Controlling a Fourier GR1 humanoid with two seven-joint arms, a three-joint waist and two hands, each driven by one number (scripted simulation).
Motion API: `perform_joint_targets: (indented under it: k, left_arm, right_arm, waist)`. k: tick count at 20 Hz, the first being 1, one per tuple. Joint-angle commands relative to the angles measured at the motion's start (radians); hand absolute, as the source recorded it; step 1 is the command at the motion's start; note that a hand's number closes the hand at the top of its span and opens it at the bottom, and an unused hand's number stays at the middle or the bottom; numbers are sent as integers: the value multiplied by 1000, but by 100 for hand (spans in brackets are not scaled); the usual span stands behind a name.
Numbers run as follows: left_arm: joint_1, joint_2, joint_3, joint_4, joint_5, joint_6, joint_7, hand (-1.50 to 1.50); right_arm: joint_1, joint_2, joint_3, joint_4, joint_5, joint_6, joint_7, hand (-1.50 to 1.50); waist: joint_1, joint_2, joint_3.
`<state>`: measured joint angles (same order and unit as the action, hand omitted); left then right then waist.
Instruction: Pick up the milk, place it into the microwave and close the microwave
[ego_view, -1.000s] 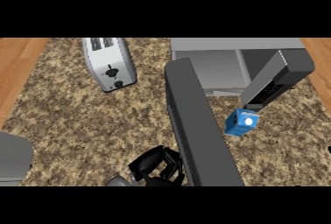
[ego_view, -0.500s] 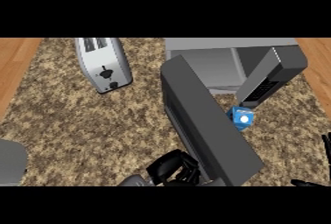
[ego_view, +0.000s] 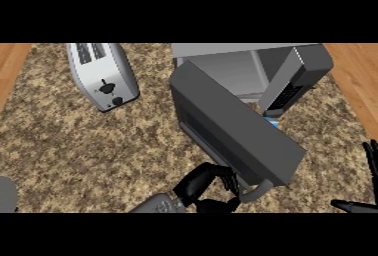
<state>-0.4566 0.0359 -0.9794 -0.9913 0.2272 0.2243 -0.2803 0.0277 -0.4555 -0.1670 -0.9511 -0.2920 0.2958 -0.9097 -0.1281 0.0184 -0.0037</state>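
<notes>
Milk (ego_view: 272, 123) – only blue sliver shows past far edge of microwave door (ego_view: 229, 130), at mouth of microwave (ego_view: 221, 65). Left hand (ego_view: 201, 186) touches door's near end, on opposite side from milk – grasp cannot tell. Right hand (ego_view: 369, 157) at right edge, fingers spread, released.

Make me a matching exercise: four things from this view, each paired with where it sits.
Things:
1. toaster
2. microwave door
3. left hand
4. right hand

Places:
a. at the view's right edge
b. upper left on the counter
c. lower centre, by the door's near end
d. slanting across the middle

Pairs: 1-b, 2-d, 3-c, 4-a.
</notes>
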Motion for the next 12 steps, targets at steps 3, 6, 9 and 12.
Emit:
perform_joint_targets:
  k: [3, 6, 9, 12]
  left_arm:
    - [-115, -34, -56, -26, 96, 74, 9, 150]
    - [-168, -34, -37, -31, 141, 124, 35, 150]
    - [-230, -35, -24, -26, 149, 174, -16, 150]
    - [-292, -35, -3, 2, 178, 185, -28, 150]
  right_arm:
    - [-31, -13, 28, -57, -25, 86, -4, -150]
    - [-18, -12, 52, -85, -33, 102, 10, -150]
    - [-32, -28, 69, -108, -37, 107, 45, -150]
    - [-56, -50, 76, -141, -44, 106, 71, -150]
  waist:
    - [-57, 9, -2]
    - [-87, 10, -2]
    - [-100, 14, -2]
    - [-125, 23, -2]
